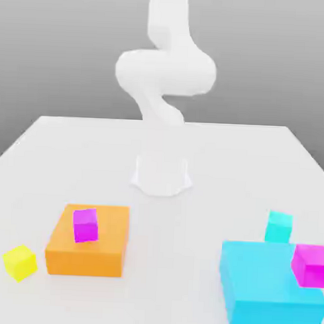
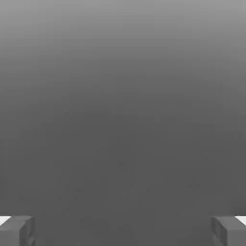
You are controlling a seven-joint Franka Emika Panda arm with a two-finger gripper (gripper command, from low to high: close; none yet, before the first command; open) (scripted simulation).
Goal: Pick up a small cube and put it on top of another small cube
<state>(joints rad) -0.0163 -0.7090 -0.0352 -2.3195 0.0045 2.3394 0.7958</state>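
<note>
The small yellow cube [image 1: 20, 262] lies on the white table [image 1: 72, 154], near the front edge at the exterior view's left, just beside the orange block [image 1: 88, 244]. My gripper [image 2: 123, 230] is open: in the hand view its grey fingertips [image 2: 17, 229] stand far apart, with nothing between them and plain grey beyond. The white arm [image 1: 165, 72] rises folded over its base at the back middle of the table, well away from the yellow cube.
A small magenta cube [image 1: 85, 225] sits on the orange block. At the exterior view's right, a large cyan block [image 1: 265, 288] carries another magenta cube [image 1: 310, 265], and a small cyan cube [image 1: 278, 226] stands just behind it.
</note>
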